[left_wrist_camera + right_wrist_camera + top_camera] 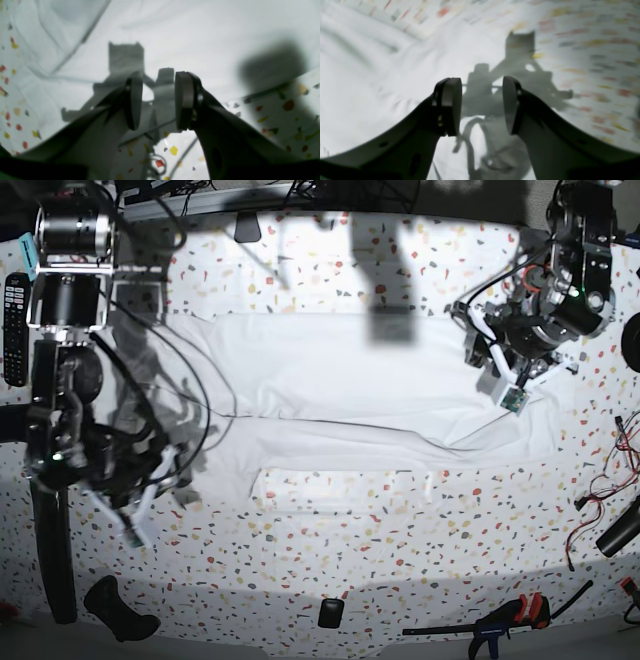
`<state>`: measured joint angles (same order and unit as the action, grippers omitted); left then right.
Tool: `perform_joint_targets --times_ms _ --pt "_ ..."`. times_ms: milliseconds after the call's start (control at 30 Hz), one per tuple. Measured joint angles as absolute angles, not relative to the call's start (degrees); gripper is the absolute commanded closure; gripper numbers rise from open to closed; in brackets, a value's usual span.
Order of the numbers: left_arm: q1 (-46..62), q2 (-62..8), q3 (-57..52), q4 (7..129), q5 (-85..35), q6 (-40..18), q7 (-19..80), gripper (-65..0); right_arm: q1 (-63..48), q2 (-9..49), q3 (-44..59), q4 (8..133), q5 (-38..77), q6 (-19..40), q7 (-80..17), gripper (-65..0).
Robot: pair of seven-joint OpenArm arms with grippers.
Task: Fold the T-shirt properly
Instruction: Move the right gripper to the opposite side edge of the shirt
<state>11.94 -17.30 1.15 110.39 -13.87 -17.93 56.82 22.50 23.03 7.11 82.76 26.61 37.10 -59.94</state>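
T-shirt [340,395]: one, flat; left hand [158,100], right hand [482,105]: both parted, empty.

One white T-shirt [340,395] lies across one speckled table [400,530], flanked by two robot arms, the left hand [497,375] and the right hand [135,505]. Also counted: one remote control [15,315], one black-and-orange clamp [500,625], one small black block [330,612].
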Motion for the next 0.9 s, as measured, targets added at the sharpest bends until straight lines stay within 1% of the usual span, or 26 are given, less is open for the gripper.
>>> perform_joint_targets --times_ms 100,167,267,467,533,633,733,900 --pt "12.08 -17.30 1.15 111.13 -13.80 -17.96 56.97 -21.3 25.19 22.98 12.62 81.47 23.44 37.08 -58.59 -26.0" --pt "12.05 -17.30 1.15 111.15 -13.78 -17.96 56.51 -21.3 26.92 23.14 15.70 77.89 22.02 37.06 -57.63 -26.0" --pt "12.05 -17.32 1.15 111.18 -13.80 -17.96 56.55 -21.3 29.63 23.49 18.22 68.47 21.82 36.67 -56.95 -26.0" --pt "12.05 -17.32 1.15 111.18 -13.80 -17.96 56.55 -21.3 39.48 24.64 18.28 46.94 21.63 36.32 -56.55 -26.0" --pt "12.03 -17.32 1.13 111.18 -13.80 -17.98 56.55 -21.3 42.28 24.97 18.31 42.19 18.26 36.42 -53.84 -26.0" --pt "12.08 -17.30 1.15 111.18 -13.80 -17.98 56.55 -21.3 45.30 25.36 18.37 37.82 14.48 36.25 -51.16 -26.0" --pt "12.08 -17.30 1.13 111.18 -13.82 -17.98 56.58 -21.3 46.83 25.32 18.35 35.20 14.35 36.27 -50.68 -26.0" --pt "12.08 -17.30 1.15 111.18 -17.21 -17.98 56.55 -21.3 46.63 25.12 18.35 30.92 14.70 36.25 -49.28 -26.0"
